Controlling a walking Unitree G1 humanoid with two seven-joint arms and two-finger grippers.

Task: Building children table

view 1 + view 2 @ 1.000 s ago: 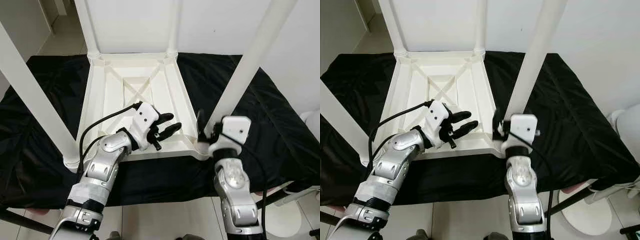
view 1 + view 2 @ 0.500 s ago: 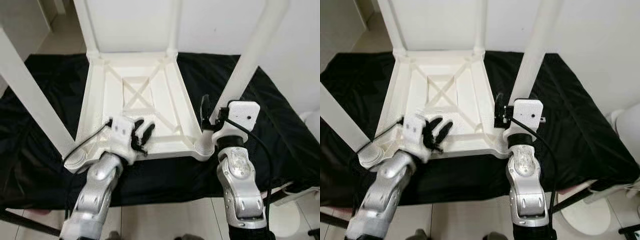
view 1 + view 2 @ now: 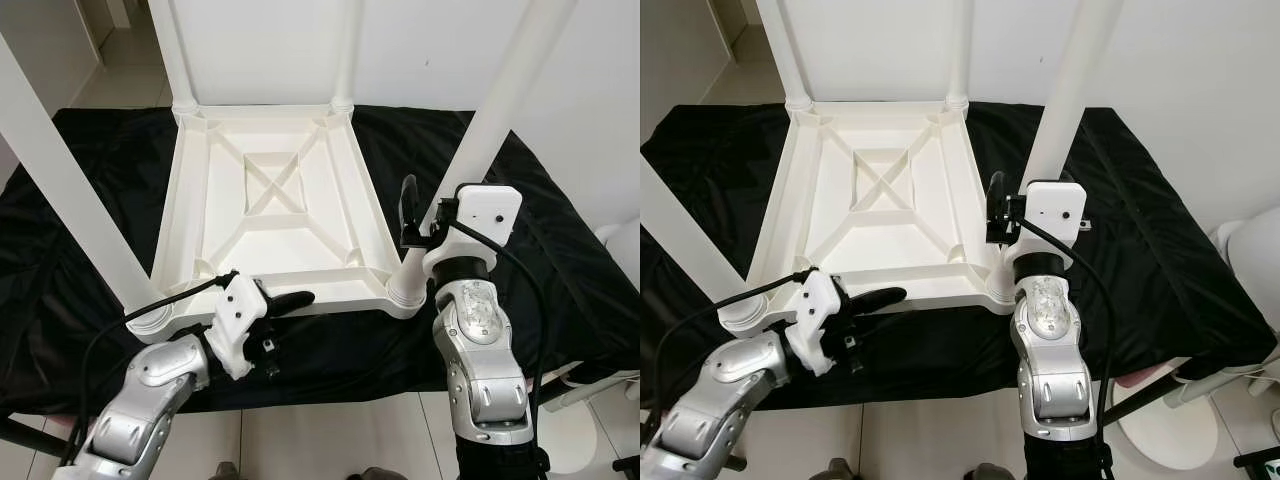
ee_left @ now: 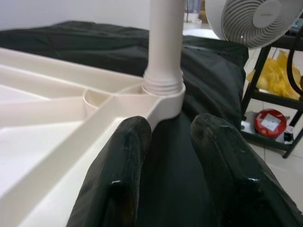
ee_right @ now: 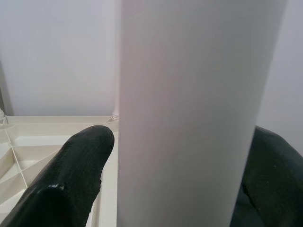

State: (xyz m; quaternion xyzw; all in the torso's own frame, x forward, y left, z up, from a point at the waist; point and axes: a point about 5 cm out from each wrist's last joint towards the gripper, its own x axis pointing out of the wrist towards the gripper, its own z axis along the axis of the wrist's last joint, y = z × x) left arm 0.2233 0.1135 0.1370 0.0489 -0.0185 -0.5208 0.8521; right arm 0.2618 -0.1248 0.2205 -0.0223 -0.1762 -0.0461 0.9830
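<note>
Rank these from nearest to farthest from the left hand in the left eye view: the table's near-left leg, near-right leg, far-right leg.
From the left hand:
1. White plastic near-left table leg, rising at the corner on the robot's left.
2. White plastic near-right table leg, at the right corner, between the right hand's fingers.
3. White far-right table leg, across the tabletop.

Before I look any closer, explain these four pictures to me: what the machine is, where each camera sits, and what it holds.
This is a humanoid robot with two silver arms. The two wide pictures come from cameras in its head, looking down; the two close-ups come from its wrists. An upside-down white plastic children's table lies on a black cloth, legs pointing up. The right gripper has its black fingers around the near-right white leg. The left gripper, open and empty, hovers over the cloth at the table's near edge.
</note>
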